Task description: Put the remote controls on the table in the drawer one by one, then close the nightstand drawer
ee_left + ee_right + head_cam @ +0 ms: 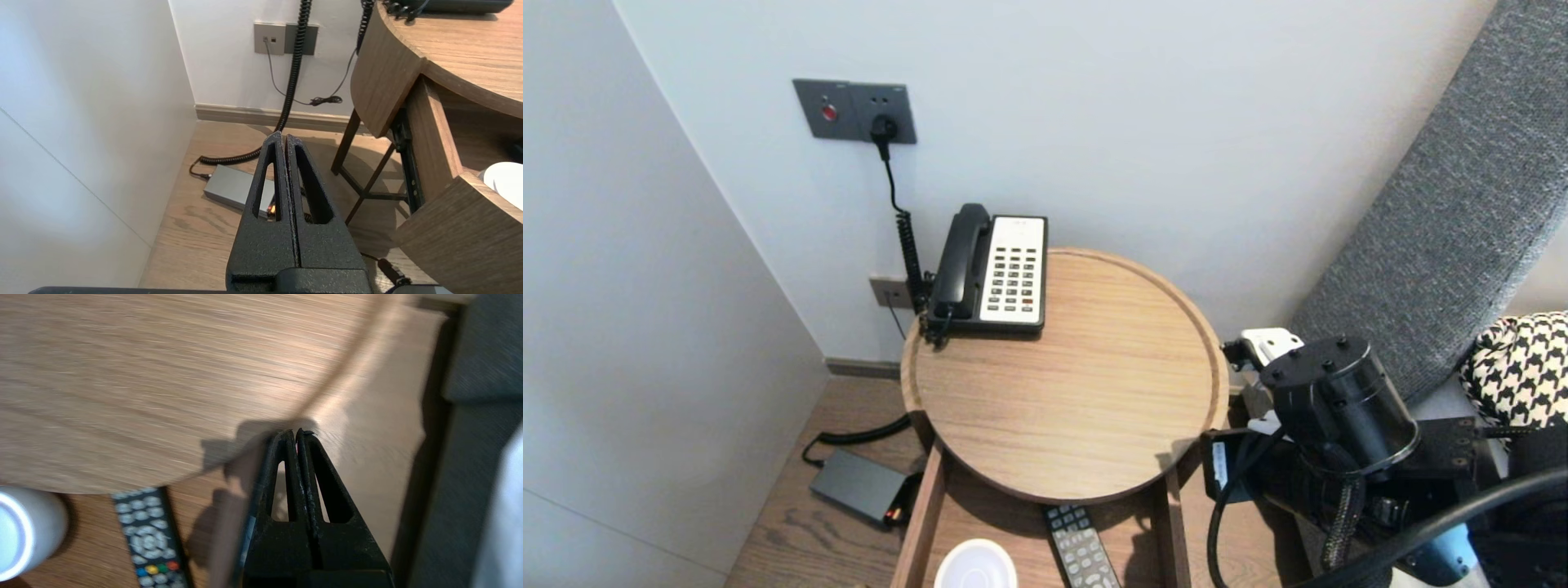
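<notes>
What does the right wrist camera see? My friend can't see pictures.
The right gripper, shut and empty, hangs at the rim of the round wooden table. Lower down, a remote lies beside a white cup.

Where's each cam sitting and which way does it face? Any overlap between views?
Head: high, looking down on table, phone and open drawer; right arm shows at lower right.
Left wrist: low beside the table, facing wall, floor and box; shut left hand in front.
Right wrist: over the table's front rim, looking down; shut right hand in front.
Shared: head and right wrist both see remote and cup; head and left wrist both see the box.
</notes>
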Controlling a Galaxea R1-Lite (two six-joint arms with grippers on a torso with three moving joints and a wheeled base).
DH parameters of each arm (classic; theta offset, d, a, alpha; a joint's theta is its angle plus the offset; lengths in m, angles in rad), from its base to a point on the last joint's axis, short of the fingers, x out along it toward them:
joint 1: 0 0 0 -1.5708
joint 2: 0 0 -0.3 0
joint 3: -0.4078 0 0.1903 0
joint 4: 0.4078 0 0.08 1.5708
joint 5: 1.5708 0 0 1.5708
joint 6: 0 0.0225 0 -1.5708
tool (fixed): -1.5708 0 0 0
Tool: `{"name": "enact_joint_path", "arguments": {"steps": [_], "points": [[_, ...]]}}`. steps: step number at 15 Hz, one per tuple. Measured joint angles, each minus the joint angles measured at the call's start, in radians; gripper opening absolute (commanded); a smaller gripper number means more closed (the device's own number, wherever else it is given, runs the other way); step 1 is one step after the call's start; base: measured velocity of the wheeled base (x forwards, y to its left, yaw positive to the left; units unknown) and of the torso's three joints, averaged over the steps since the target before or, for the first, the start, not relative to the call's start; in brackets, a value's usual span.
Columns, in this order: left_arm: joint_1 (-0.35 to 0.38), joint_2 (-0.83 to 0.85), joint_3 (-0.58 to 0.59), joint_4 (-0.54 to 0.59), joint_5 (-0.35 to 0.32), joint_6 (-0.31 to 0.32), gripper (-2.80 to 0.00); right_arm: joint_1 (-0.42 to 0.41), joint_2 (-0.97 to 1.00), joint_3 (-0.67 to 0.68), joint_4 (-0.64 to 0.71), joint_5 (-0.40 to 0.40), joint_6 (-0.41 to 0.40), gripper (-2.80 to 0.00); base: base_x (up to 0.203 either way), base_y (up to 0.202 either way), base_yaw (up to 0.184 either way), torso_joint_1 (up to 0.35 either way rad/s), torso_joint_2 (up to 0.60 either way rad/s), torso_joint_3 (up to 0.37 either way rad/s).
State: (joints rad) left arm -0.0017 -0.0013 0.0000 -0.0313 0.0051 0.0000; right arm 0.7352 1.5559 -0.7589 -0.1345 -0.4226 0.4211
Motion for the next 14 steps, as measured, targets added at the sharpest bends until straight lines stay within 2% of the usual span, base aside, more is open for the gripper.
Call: {"name": "enact_joint_path", "arguments": {"steps": [4,7,11,14], "points": [[0.000,0.000,0.000,0.000,0.001,0.000,-2.80,-0.085,-0.084,-0.015,0.181,0.003,0.010,-2.80,0.000,0.000,0.000,0.000,0.00,0.000],[0.000,0.000,0.000,0.000,0.000,0.000,-2.80,-0.142,-0.113,0.008,0.220,0.002,0.010,-2.80,0.000,0.000,0.000,0.000,0.00,0.000],[0.000,0.000,0.000,0.000,0.000,0.000,-2.80,-0.161,-0.149,0.124,0.248,0.032,0.012,-2.80,0.000,0.000,0.000,0.000,0.00,0.000],[0.000,0.000,0.000,0.000,0.000,0.000,-2.80,-0.137,-0.179,0.201,0.252,0.049,0.044,-2.80,0.000,0.000,0.000,0.000,0.00,0.000]]}}
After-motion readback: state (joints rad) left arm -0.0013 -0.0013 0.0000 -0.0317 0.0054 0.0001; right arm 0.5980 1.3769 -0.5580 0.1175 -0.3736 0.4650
